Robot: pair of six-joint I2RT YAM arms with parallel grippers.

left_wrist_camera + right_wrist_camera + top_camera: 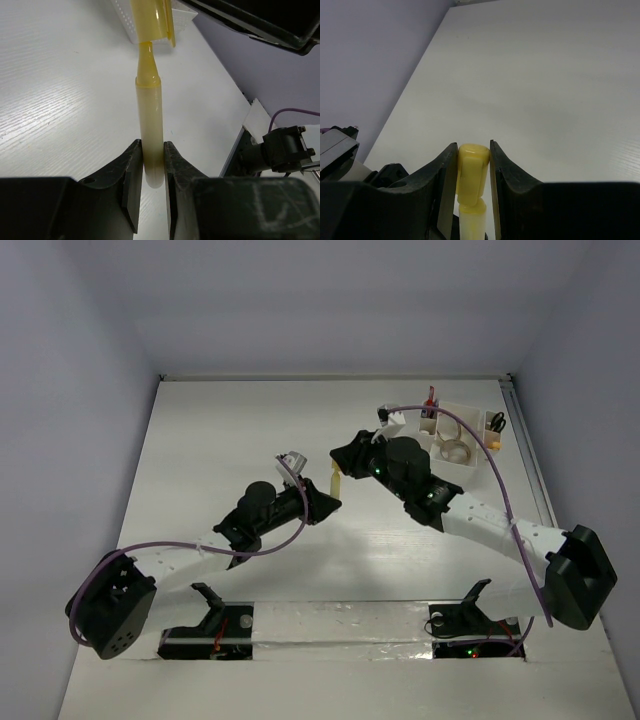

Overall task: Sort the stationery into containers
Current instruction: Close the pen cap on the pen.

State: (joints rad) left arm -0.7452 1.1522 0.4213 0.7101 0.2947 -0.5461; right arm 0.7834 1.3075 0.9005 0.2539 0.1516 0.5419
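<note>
A yellow pen [149,110] is held mid-air, its barrel pinched in the left gripper [152,150] and its cap [472,170] in the right gripper [472,150], with tape [455,450] and scissors [495,422] already lodged in the far-right organiser [470,463].

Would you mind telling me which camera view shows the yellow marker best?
The left wrist view: the yellow marker fills it, barrel, neck and part of the cap. The right wrist view shows mostly its cap; the top view shows a tiny yellow sliver.

Yellow highlighter [150,125], cap [472,167] partly off.
</note>
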